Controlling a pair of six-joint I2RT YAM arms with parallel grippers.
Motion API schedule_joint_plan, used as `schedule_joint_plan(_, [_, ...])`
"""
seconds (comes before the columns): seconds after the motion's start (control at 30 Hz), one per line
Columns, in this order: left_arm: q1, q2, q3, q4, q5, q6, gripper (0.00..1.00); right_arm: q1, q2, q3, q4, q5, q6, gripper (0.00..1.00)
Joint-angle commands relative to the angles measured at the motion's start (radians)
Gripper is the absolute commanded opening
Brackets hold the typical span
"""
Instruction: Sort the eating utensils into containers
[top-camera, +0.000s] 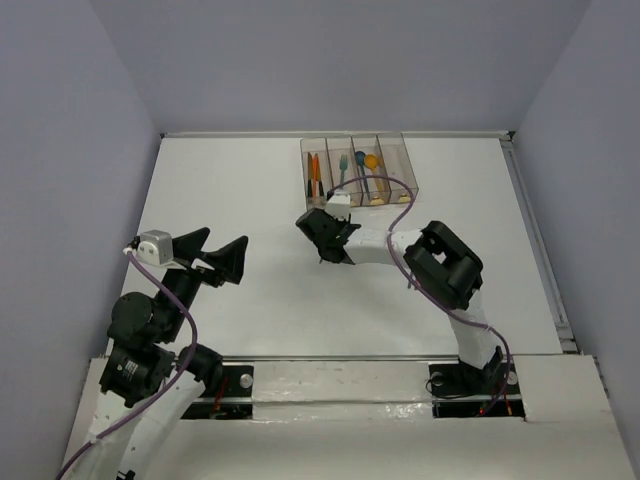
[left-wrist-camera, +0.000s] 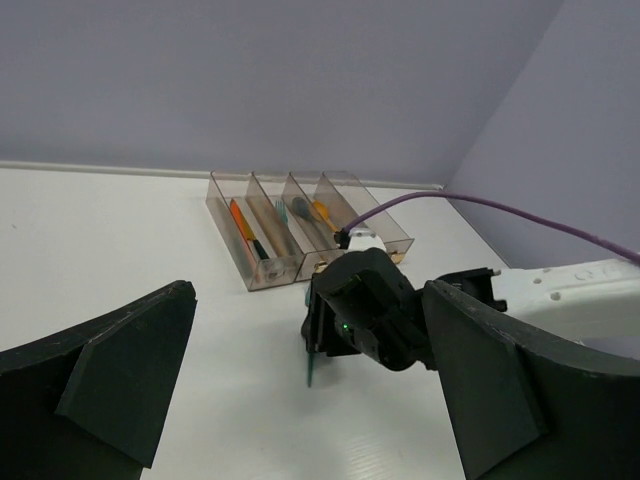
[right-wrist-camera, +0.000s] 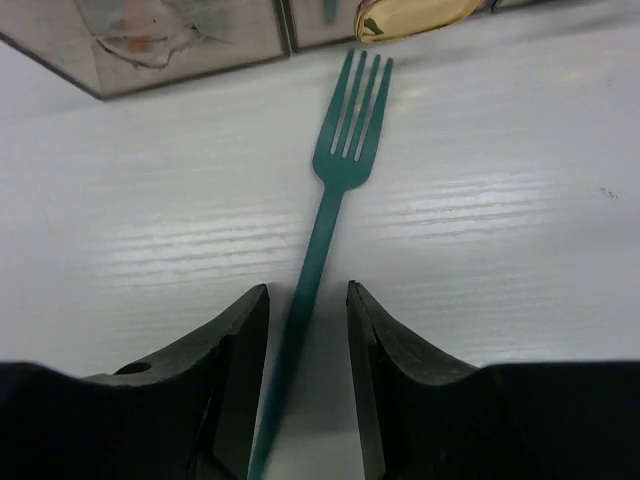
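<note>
The containers (top-camera: 400, 160) stand in a row at the far side of the bench (top-camera: 250, 200) with some eating utensils (top-camera: 314, 175) already sorted inside, while the left end effector (top-camera: 217, 250) hangs wide apart and empty, well away, probably to leave room. The right end effector (right-wrist-camera: 307, 297) sits low just before the row, jaws partly apart and straddling the handle of a teal fork (right-wrist-camera: 340, 165) without clamping it, seemingly lined up for a pinch. That fork lies flat on the bench, tines pointing at the containers and just short of them.
</note>
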Motion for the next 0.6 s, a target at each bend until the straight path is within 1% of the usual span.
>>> schedule_joint_plan(0.0, [-0.005, 0.008, 0.038, 0.029, -0.007, 0.011, 0.99, 0.005, -0.076, -0.150, -0.001, -0.075, -0.041, 0.41])
schedule_joint_plan(0.03, [-0.005, 0.008, 0.038, 0.029, -0.007, 0.011, 0.99, 0.005, -0.108, -0.197, 0.004, -0.089, -0.047, 0.38])
schedule_joint_plan(0.1, [-0.005, 0.011, 0.038, 0.029, -0.009, 0.011, 0.99, 0.005, -0.133, -0.230, 0.008, -0.104, -0.050, 0.37])
schedule_joint_plan(0.27, [-0.005, 0.018, 0.040, 0.029, -0.009, 0.011, 0.99, 0.005, -0.183, -0.297, -0.001, -0.129, -0.063, 0.31])
schedule_joint_plan(0.3, [0.004, 0.021, 0.040, 0.029, -0.009, 0.011, 0.99, 0.005, -0.186, -0.313, -0.002, -0.126, -0.063, 0.25])
schedule_joint_plan(0.37, [0.004, 0.021, 0.038, 0.028, -0.010, 0.011, 0.99, 0.005, -0.189, -0.322, -0.009, -0.115, -0.064, 0.19])
schedule_joint_plan(0.4, [0.004, 0.023, 0.038, 0.028, -0.010, 0.010, 0.99, 0.005, -0.194, -0.328, -0.024, -0.110, -0.063, 0.10])
schedule_joint_plan(0.43, [0.004, 0.024, 0.038, 0.028, -0.010, 0.011, 0.99, 0.005, -0.200, -0.334, -0.029, -0.103, -0.060, 0.06])
schedule_joint_plan(0.5, [0.004, 0.028, 0.037, 0.028, -0.012, 0.011, 0.99, 0.005, -0.240, -0.350, -0.041, -0.098, -0.060, 0.00])
schedule_joint_plan(0.57, [0.004, 0.029, 0.038, 0.026, -0.013, 0.011, 0.99, 0.005, -0.277, -0.377, -0.045, -0.099, -0.067, 0.00])
